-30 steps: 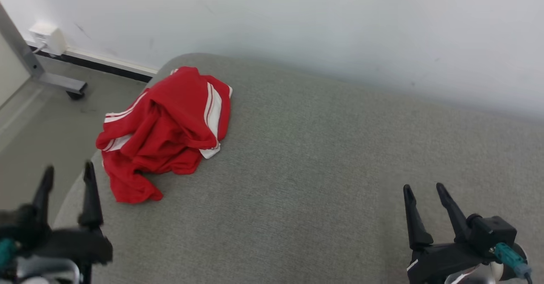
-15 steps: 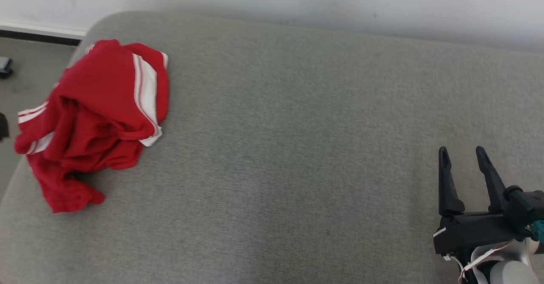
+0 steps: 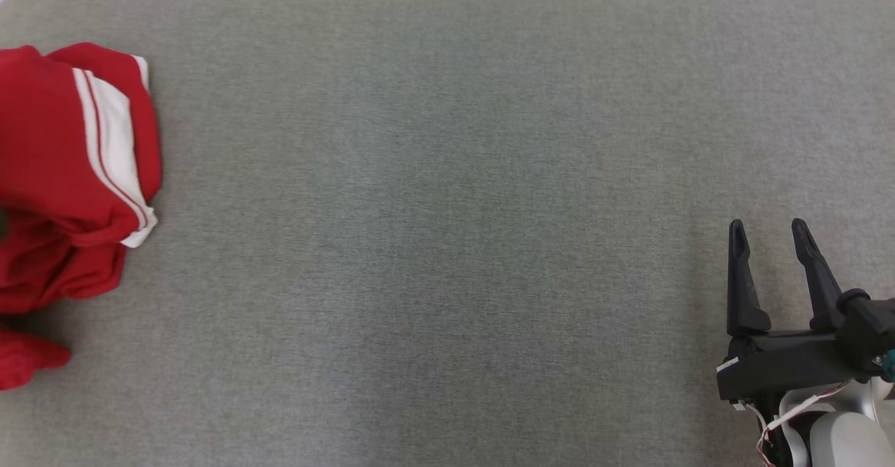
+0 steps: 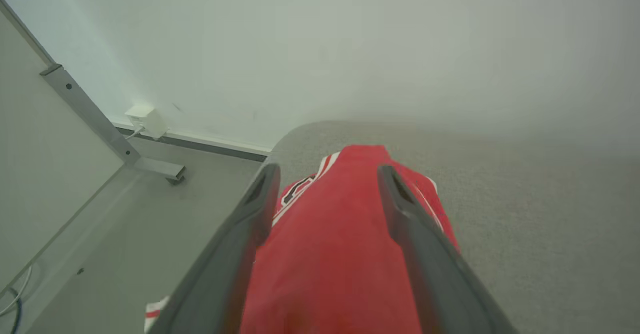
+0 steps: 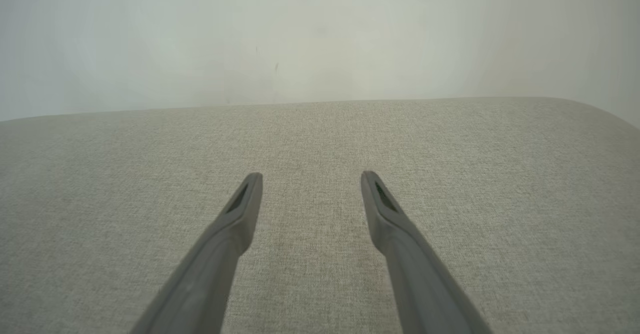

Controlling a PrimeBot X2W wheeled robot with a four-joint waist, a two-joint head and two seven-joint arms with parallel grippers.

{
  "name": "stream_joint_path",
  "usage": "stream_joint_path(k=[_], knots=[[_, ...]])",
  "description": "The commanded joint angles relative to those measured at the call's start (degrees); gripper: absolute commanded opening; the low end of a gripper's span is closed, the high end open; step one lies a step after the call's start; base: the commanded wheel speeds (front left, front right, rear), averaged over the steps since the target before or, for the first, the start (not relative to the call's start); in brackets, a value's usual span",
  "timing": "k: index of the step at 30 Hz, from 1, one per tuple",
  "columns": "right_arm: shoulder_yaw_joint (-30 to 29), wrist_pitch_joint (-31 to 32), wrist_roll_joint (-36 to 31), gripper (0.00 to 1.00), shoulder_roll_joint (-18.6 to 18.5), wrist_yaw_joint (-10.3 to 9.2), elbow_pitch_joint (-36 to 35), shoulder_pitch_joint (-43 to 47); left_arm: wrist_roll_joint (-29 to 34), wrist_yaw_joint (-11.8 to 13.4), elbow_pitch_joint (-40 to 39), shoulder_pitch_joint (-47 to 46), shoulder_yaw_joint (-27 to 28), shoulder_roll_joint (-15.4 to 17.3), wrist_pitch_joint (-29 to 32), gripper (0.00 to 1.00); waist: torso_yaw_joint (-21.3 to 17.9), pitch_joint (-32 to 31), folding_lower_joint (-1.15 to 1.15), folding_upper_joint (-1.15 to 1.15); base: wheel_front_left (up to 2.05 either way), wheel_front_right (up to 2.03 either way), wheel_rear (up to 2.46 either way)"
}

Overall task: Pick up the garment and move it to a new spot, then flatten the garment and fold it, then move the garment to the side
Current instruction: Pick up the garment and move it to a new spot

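Note:
The garment [image 3: 63, 173] is a crumpled red piece with white stripes, lying at the far left of the grey padded surface [image 3: 447, 208] and cut off by the head view's left edge. In the left wrist view the garment [image 4: 340, 244] bulges up between my left gripper's [image 4: 327, 169] spread fingers; whether they touch it I cannot tell. That gripper is open. My right gripper [image 3: 767, 224] hovers open at the lower right, far from the garment, with bare fabric under it. The right wrist view has the right gripper [image 5: 311, 175] with its fingers wide apart and nothing between them.
A pale wall [image 5: 320, 34] runs along the far edge of the padded surface. Left of the surface's rounded corner the floor [image 4: 100, 234] drops away, with a metal frame leg [image 4: 155, 166] and a white wall box [image 4: 145, 120] with a cable.
The head camera has swung right and down, so the garment slid to the view's left edge and the left gripper left it. The garment itself lies as before. Both grippers stay open.

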Motion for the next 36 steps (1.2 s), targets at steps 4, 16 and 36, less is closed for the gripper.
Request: stream_joint_path(k=[4,16,36], knots=[[0.4,-0.2,-0.1,1.00,-0.1,-0.12,0.1,-0.5,-0.8,-1.0,6.3,-0.6,-1.6,0.7,2.3,1.00,-1.0,0.6,-0.01,-0.01,0.00,0.00,0.00],[1.2,-0.2,0.2,1.00,-0.1,-0.12,0.8,-0.8,-1.9,-1.9,13.8,-1.4,-7.9,0.1,1.3,0.00,-0.6,-1.0,-0.01,-0.01,0.00,0.00,0.00],[2.2,-3.5,3.0,1.00,0.3,-0.12,6.2,1.5,5.6,-1.2,-9.7,-14.5,-16.8,-1.9,-8.2,0.00,-0.2,-9.3,-0.01,-0.01,0.00,0.00,0.00]])
